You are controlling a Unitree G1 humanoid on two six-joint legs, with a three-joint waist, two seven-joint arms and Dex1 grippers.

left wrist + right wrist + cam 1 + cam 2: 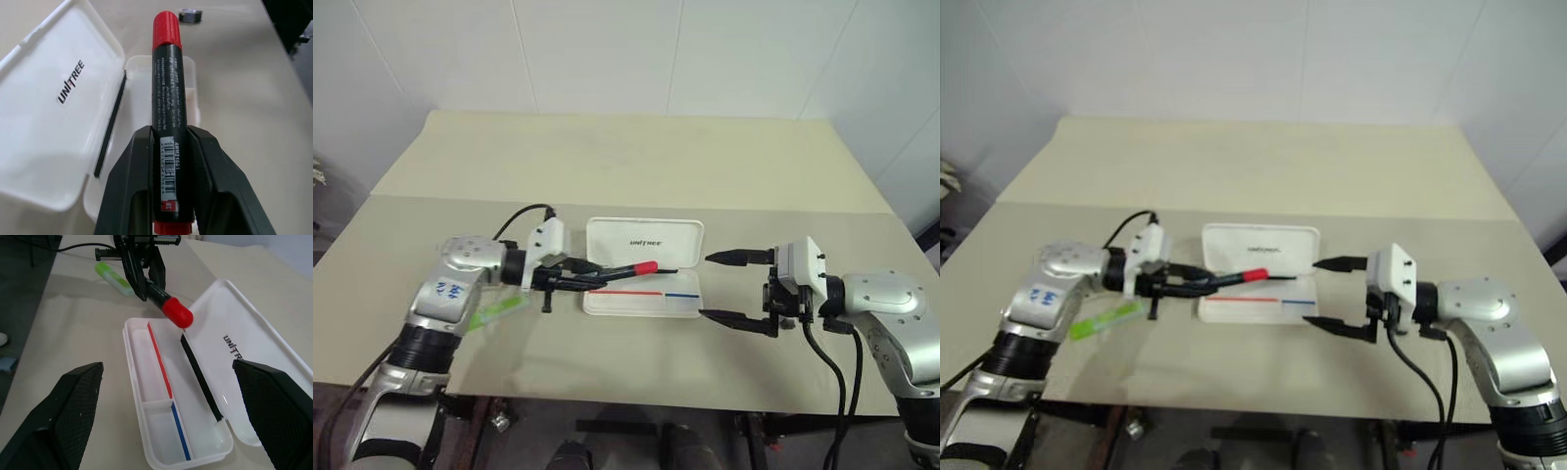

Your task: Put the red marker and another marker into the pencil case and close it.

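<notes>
My left gripper [570, 277] clamps the red marker [625, 270] by its barrel, red cap leading, poised over the near-left end of the open pencil case [690, 305]. The risk I see: released tilted like this, the marker may land on the tray's rim or divider and roll out, or its cap may knock the light case askew. My right gripper [729, 287] hangs spread wide and empty just beside the case's right end. The marker is slim, black-barrelled, with a printed label. The green highlighter [499, 311] lies left of the case, under my left forearm
</notes>
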